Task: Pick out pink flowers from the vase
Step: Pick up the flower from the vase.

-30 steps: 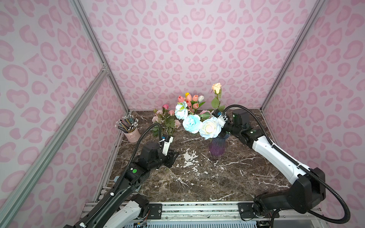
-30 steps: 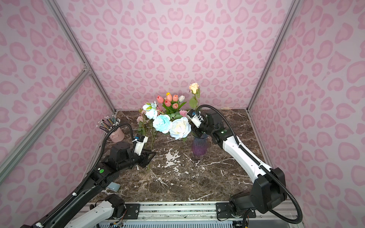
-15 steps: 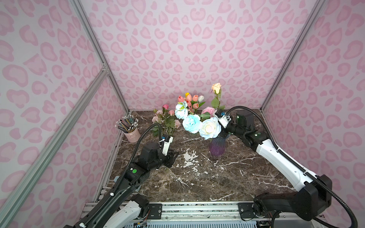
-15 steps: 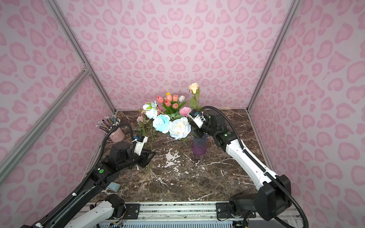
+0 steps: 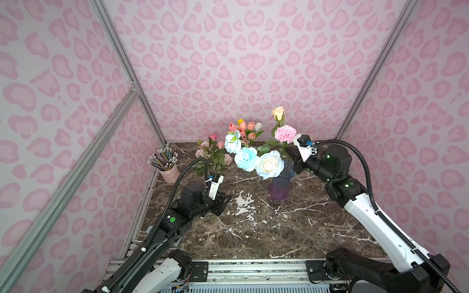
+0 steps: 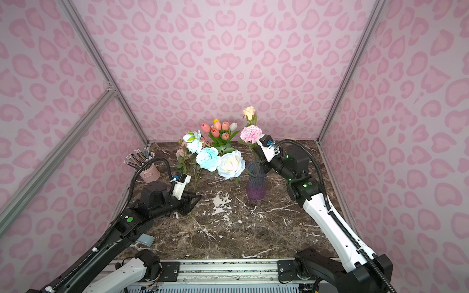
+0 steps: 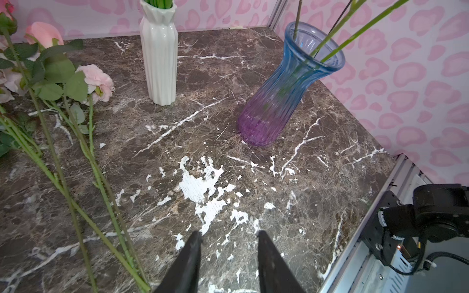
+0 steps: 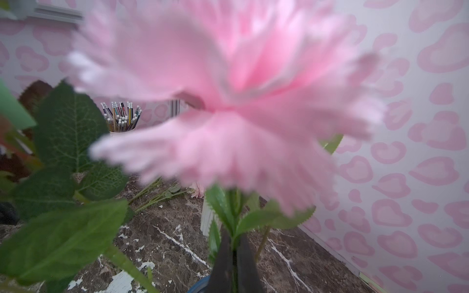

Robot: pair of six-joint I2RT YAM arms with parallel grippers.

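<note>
A: Where is the bench (image 5: 253, 236) bare?
B: Middle and near edge. Laid pink flowers (image 5: 215, 158) lie near the left edge; the glass vase (image 5: 279, 186), white vase (image 7: 160, 63) and pencil cup (image 5: 169, 173) stand toward the far edge.

I log: pencil cup (image 5: 169, 173) by left wall | white ribbed vase (image 7: 159, 58) upright on marble table (image 5: 253, 228) | light blue peony (image 5: 245, 158) just beside white rose (image 5: 269, 165)

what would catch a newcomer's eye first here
The ruffled pink flower, its stem pinched by the fingers of the right gripper above the blue-and-purple glass vase. Next, the light blue peonies and white rose leaning out of that vase to its left, all against pink leopard-print walls.
</note>
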